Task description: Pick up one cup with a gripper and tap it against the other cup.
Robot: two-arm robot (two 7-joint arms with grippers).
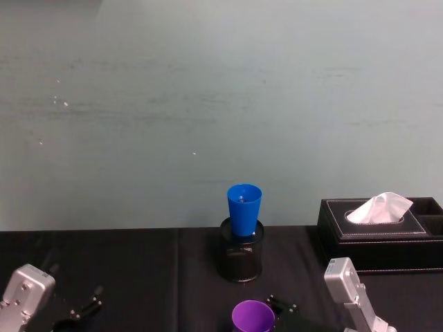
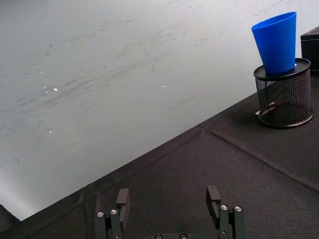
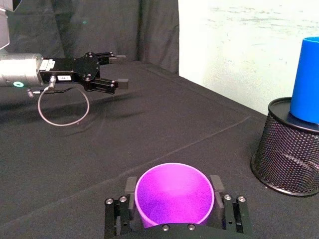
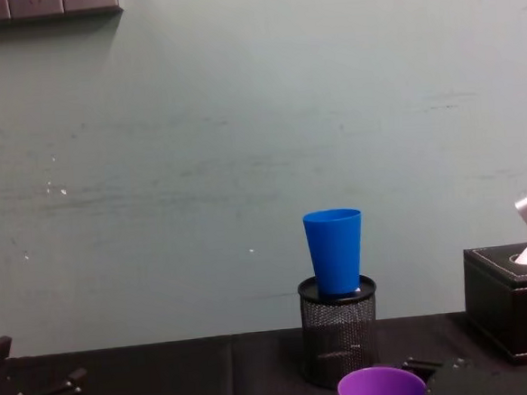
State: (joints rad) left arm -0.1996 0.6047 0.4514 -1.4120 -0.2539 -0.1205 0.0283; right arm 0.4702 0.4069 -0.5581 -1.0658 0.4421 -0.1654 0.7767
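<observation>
Purple cup [image 1: 252, 317] is sitting at the head view's near edge, blue cup [image 1: 243, 209] standing on a mesh holder [image 1: 241, 256] behind. Right wrist view: right gripper [image 3: 174, 209] is opening around the purple cup; left gripper [image 3: 113, 71] is spreading open over black cloth [image 3: 124, 134]. Chest view: pale wall [image 4: 240, 118] behind.

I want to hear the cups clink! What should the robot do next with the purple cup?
Probably lift the purple cup, sitting between the right gripper fingers, toward the blue cup, which stands raised on the mesh holder.

Nothing readable anywhere; white label on the left gripper [image 3: 112, 70] there, print far too small to read.
</observation>
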